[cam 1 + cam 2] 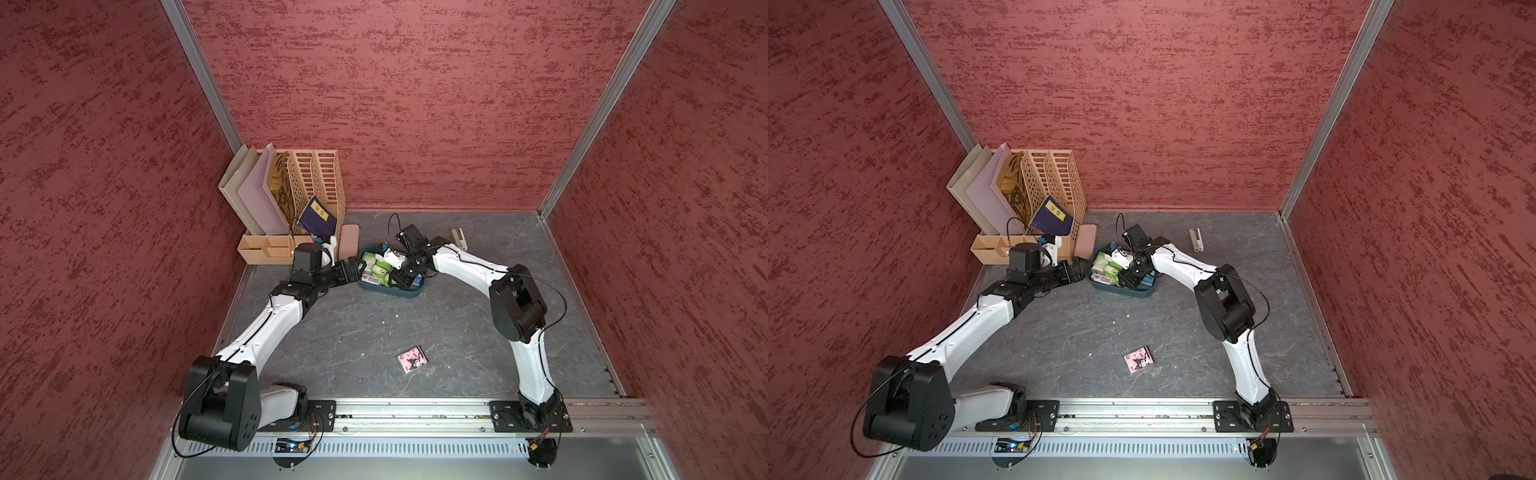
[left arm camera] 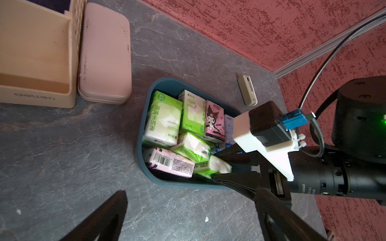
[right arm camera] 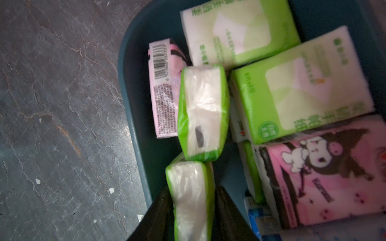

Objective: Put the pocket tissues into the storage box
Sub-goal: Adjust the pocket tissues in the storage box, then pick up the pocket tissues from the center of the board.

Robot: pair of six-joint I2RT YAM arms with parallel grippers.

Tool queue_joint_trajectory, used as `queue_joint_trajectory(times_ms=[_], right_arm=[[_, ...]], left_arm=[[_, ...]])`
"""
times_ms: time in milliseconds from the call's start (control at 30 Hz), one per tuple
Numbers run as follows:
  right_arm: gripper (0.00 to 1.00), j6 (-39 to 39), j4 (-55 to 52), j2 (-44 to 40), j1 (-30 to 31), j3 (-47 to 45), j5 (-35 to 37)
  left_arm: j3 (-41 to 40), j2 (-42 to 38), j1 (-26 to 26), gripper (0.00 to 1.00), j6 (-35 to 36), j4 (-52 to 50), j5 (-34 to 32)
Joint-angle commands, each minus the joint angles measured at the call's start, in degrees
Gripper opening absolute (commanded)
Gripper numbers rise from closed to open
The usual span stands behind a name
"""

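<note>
Right gripper is down inside the storage box, reaching in from the right side. A green packet stands on edge between its fingers, by the box's front wall. The fingers sit right against both faces of the packet. Can't tell whether they're clamping it or just flanking it.

Left gripper is spread wide with nothing between the fingers. It sits well above the table, just beside the box's left end.

Most of the pocket tissues are in the box, loosely piled, some flat and some tilted on others. They're mostly green, plus a pink cartoon one, a pink one lying barcode-up and a bit of light blue showing under the right gripper.

One pink packet lies flat and alone on the grey table. It's well apart from the box, between the two arms and nearer their bases.

The box sits toward the back of the table. A pink case is near its left end, next to a beige file organiser. A small beige object lies behind the box to the right, apart from it.
</note>
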Motion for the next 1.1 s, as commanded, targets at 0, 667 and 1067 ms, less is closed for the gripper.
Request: queue_joint_trajectory(times_ms=[0,667,1067], right_arm=[[0.43,1.1,3.1,-1.9,0.3,0.3,-0.4],[0.79,23.9,23.2,-30.9,-11.1,-21.5,4.0],[0.79,29.2,20.6,-41.7,-18.2,-32.0,3.5]], left_arm=[[1.0,0.5,0.4,1.00,0.3,-0.2,-0.2],[9.6,5.4,-12.7,1.00,18.3,-15.1,-0.9],[11.9,15.8,-30.1,0.97,29.2,-29.6,-3.5]])
